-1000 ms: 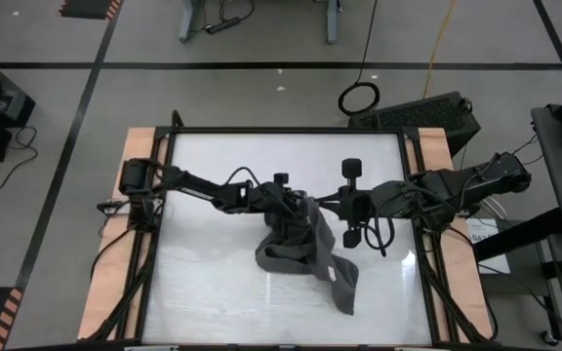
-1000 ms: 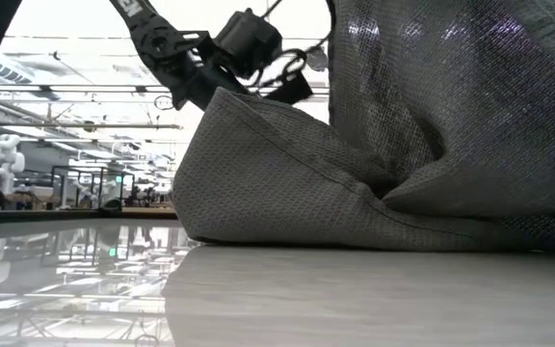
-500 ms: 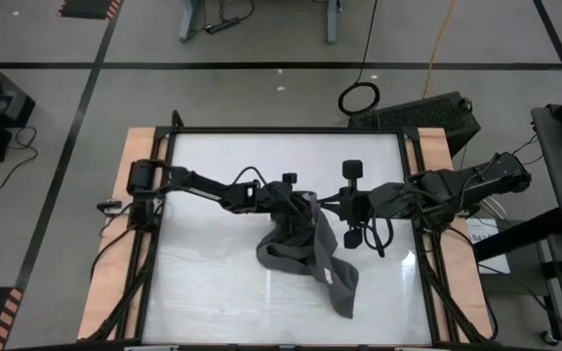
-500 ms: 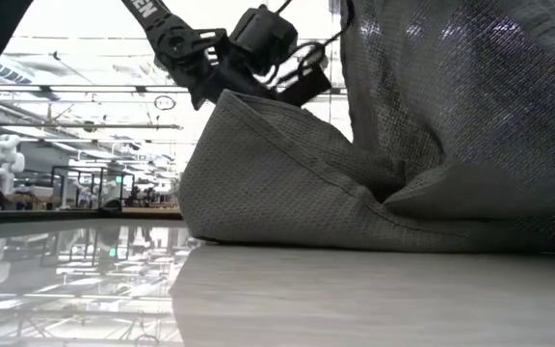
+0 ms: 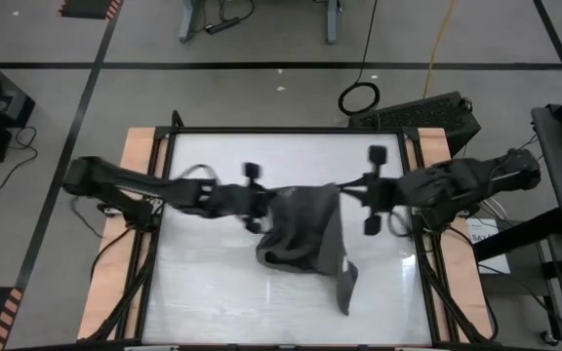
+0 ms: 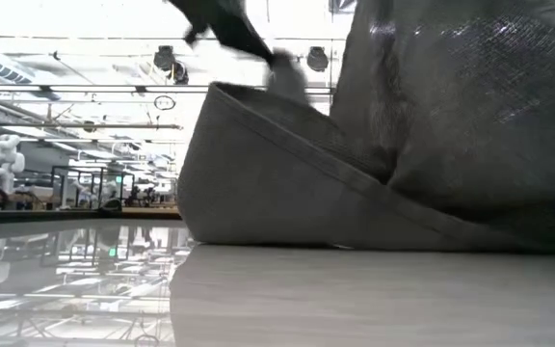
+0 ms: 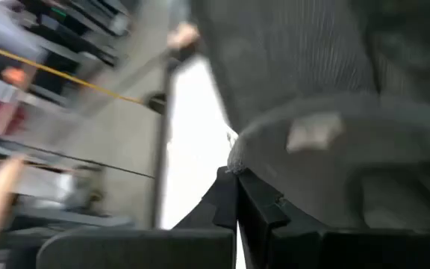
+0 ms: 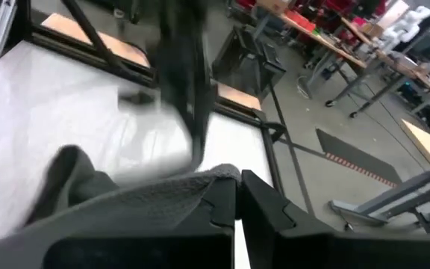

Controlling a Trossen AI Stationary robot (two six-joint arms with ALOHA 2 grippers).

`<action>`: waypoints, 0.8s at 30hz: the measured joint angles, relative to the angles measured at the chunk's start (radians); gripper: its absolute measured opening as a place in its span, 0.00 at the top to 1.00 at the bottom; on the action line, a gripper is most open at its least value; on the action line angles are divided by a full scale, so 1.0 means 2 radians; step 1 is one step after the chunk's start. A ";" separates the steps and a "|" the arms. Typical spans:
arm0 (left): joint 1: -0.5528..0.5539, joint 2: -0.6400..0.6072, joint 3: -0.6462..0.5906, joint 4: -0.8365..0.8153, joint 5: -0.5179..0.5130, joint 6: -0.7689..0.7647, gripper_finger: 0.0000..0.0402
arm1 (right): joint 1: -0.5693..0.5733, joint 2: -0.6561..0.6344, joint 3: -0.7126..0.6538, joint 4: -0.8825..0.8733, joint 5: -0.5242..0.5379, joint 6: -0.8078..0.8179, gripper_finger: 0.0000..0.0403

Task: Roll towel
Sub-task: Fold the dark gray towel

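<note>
The dark grey towel (image 5: 305, 229) is bunched at the middle of the white table (image 5: 213, 283). Its upper edge spans between my two grippers. Its lower folds (image 6: 287, 207) rest on the table, and a narrow tail (image 5: 345, 291) lies toward the near right. My left gripper (image 5: 266, 203) is shut at the towel's left end. My right gripper (image 5: 347, 190) is shut at its right end. Both wrist views show the closed fingers with grey cloth just ahead of them. My left gripper pinches the left end of the towel's upper edge (image 7: 234, 158) between its two fingers. It comes in about level from the table's left. One layer or several, I cannot tell. The cloth hangs below the hold, with its lower folds on the table. My right gripper pinches the right end of the towel's upper edge (image 8: 219, 176) between its two fingers, about level from the table's right. The cloth runs from there toward the other gripper and droops to the table.
Wooden side boards (image 5: 140, 166) and a black frame (image 5: 281, 130) border the table. Bare white surface lies at the far side and the near left. Beyond the table are cables, a black case (image 5: 427, 112) and workshop benches (image 8: 334, 45).
My left gripper has drawn back toward the table's left edge and my right gripper toward the right edge, each taking its end of the towel along. The towel's upper part has spread out between them. Its lower folds and tail have stayed on the table.
</note>
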 joint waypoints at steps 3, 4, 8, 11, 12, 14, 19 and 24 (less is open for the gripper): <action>-0.042 -0.092 0.000 -0.046 -0.062 -0.001 1.00 | 0.000 -0.038 0.000 -0.027 -0.001 0.021 1.00; -0.058 -0.123 0.000 -0.053 -0.082 -0.002 1.00 | 0.000 -0.051 0.000 -0.038 -0.001 0.031 1.00; -0.126 -0.232 0.000 -0.052 -0.111 -0.020 1.00 | 0.000 -0.103 0.000 -0.084 -0.001 0.071 1.00; -0.173 -0.292 0.001 -0.040 -0.111 -0.032 1.00 | 0.000 -0.136 0.000 -0.098 -0.020 0.093 1.00; -0.187 -0.307 0.001 -0.040 -0.110 -0.034 1.00 | 0.000 -0.145 0.000 -0.097 -0.037 0.097 1.00; -0.211 -0.332 0.001 -0.038 -0.095 -0.041 1.00 | 0.000 -0.162 0.000 -0.088 -0.080 0.101 1.00; -0.248 -0.360 0.000 -0.017 -0.017 -0.042 1.00 | 0.000 -0.194 0.000 -0.041 -0.183 0.100 1.00; -0.265 -0.364 0.000 -0.001 0.052 -0.028 1.00 | 0.000 -0.204 0.001 -0.010 -0.268 0.082 1.00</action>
